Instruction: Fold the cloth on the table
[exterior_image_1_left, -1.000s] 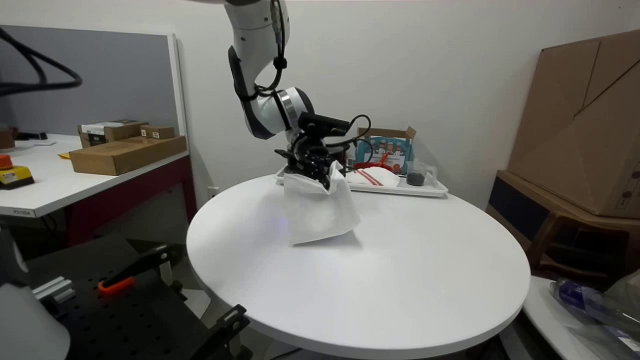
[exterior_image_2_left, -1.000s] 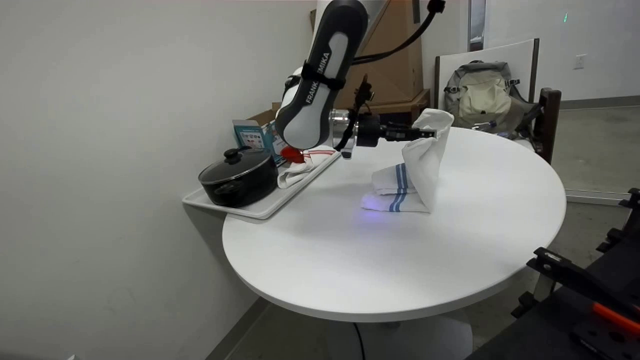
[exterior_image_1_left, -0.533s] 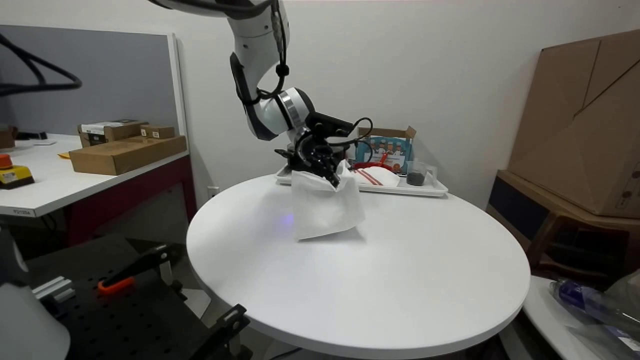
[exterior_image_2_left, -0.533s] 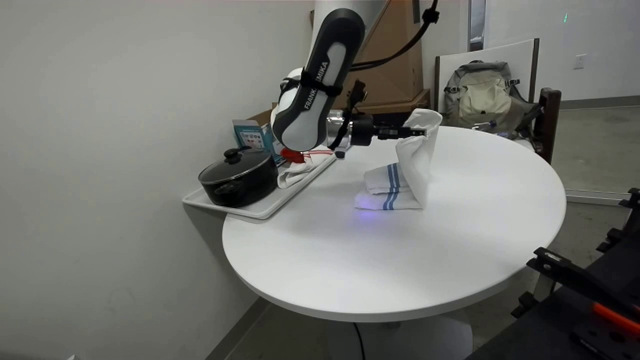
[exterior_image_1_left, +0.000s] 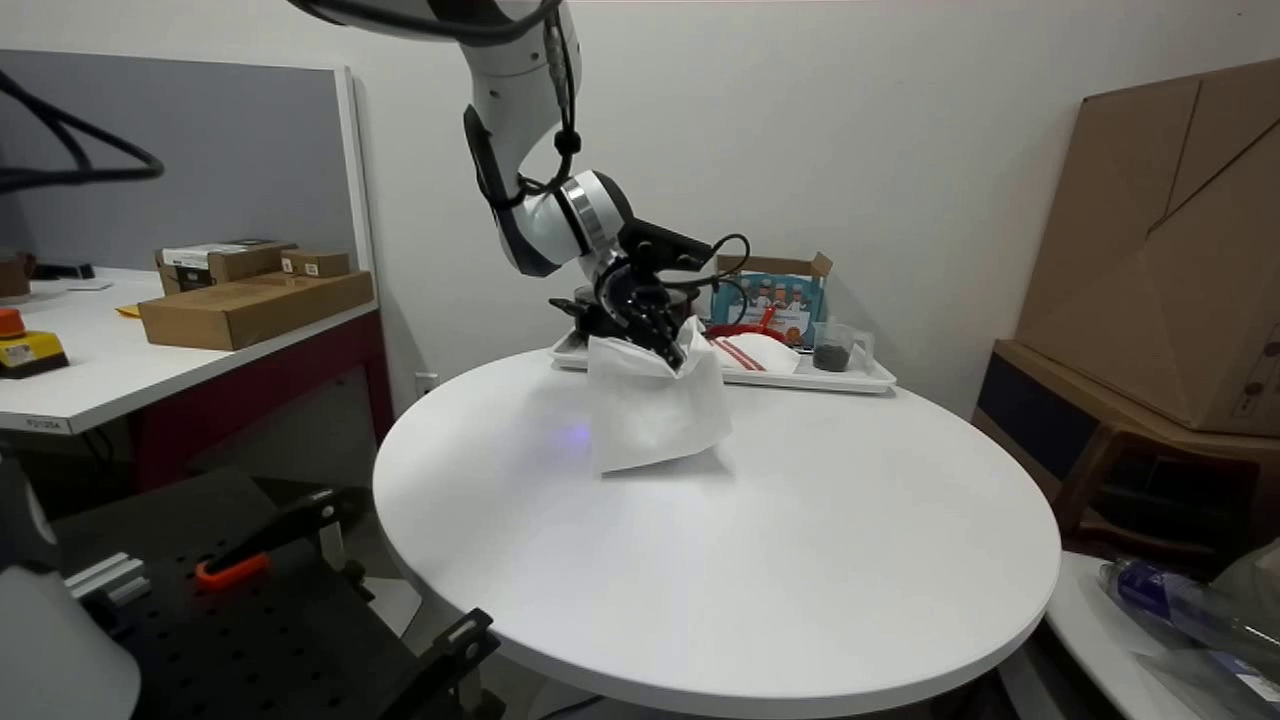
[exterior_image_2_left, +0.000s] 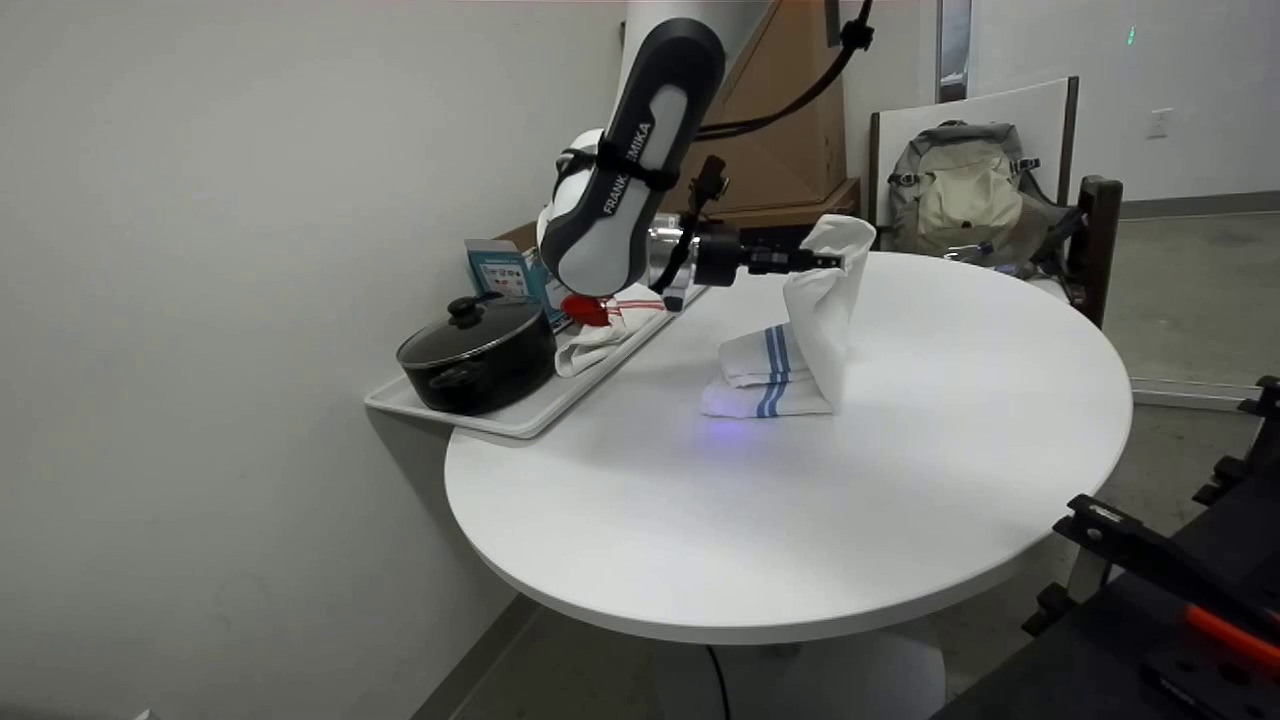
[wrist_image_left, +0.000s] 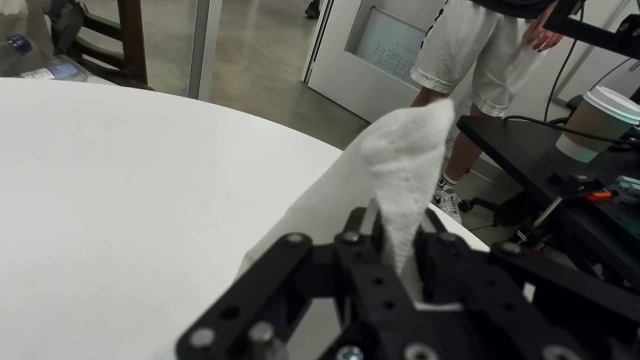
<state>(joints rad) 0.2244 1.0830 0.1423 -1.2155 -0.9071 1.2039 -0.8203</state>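
White cloth (exterior_image_2_left: 825, 325) is pinched in the gripper (wrist_image_left: 399, 232). Part is held aloft, presumably for folding over.

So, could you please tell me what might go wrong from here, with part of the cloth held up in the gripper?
The gripper pinches the cloth where it puckers together, so that part may come down creased or crooked. The blue-striped layers rest on the table with nothing seen holding them down, so a pull from above could drag them along or open the fold.
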